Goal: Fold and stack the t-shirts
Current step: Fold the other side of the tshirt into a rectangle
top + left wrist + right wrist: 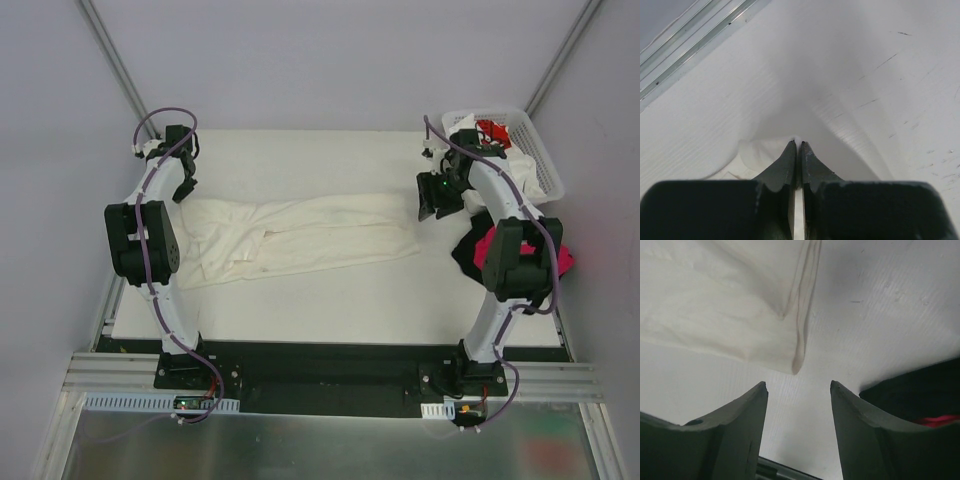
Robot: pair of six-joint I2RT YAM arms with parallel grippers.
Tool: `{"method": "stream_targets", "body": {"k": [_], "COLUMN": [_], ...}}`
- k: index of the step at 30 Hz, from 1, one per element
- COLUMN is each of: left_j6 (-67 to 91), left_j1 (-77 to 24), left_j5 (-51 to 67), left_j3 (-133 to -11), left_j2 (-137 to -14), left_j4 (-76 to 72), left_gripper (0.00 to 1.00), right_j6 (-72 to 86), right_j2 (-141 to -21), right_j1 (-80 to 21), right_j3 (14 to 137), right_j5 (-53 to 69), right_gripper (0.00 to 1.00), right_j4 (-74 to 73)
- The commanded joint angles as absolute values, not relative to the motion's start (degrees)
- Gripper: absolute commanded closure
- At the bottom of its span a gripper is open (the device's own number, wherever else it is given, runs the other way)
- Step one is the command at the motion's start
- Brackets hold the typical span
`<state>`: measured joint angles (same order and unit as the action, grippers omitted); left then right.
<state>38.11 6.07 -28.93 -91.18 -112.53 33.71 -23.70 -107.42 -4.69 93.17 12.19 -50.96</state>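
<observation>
Nearest the arm bases, on the right side of the counter [330,310], a black t-shirt [466,256] and a magenta t-shirt [485,246] lie folded, one on top of the other, partly hidden under the right arm. We judge they are stacked there after folding, out of the way of the folding area. Further in, at mid-counter, the cream t-shirt [300,240] is laid lengthwise between the two arms. It is mostly flat, with creases towards its left end. We read this as the spreading step, since a shirt pulled long and flat gives straight edges to fold along. At the shirt's right end the right gripper [798,383] hangs with its jaws apart and nothing between them. The hem corner lies flat on the counter just beyond the tips, and the black cloth shows at the right edge of that view. At the far left end the left gripper [798,144] has its jaws pressed together. A sliver of cream cloth shows at the tips and the fabric rises towards them, so we take it as pinching the shirt's edge, probably to anchor that end. Farthest back, in the right corner, the white basket [548,165] holds more shirts, one with red print [490,130]. We see a folded stack, so we judge the task to be already under way.
</observation>
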Motion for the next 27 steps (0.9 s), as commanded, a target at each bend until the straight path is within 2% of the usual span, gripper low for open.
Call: {"method": "stream_targets", "body": {"k": [1, 3, 14, 22, 27], "left_j6": [37.2, 37.2, 37.4, 37.4, 36.7], "left_j1": [6.0, 6.0, 6.0, 6.0, 6.0], "left_j5": [-28.4, -28.3, -27.6, -27.5, -27.9], "left_j3": [-93.9, -94.1, -92.7, -91.8, -91.8], "left_j2": [-113.2, -113.3, -113.2, -112.8, -112.4], "left_j4": [33.8, 33.7, 33.0, 32.6, 32.1], "left_gripper": [1.0, 1.0, 1.0, 1.0, 1.0], "right_j6": [-37.9, -39.5, -40.4, -39.2, -39.5], "right_j2": [-111.6, -114.8, -126.2, -127.3, -130.6], "right_j1": [-0.8, -0.5, -5.3, -6.8, -6.0], "right_j3": [100.3, 103.0, 108.5, 108.6, 113.1], "right_j5": [25.0, 22.3, 31.4, 33.5, 33.9], "right_gripper": [0.44, 0.44, 0.44, 0.45, 0.45], "right_j4": [-61.8, -64.9, -67.9, -65.1, -67.0]}}
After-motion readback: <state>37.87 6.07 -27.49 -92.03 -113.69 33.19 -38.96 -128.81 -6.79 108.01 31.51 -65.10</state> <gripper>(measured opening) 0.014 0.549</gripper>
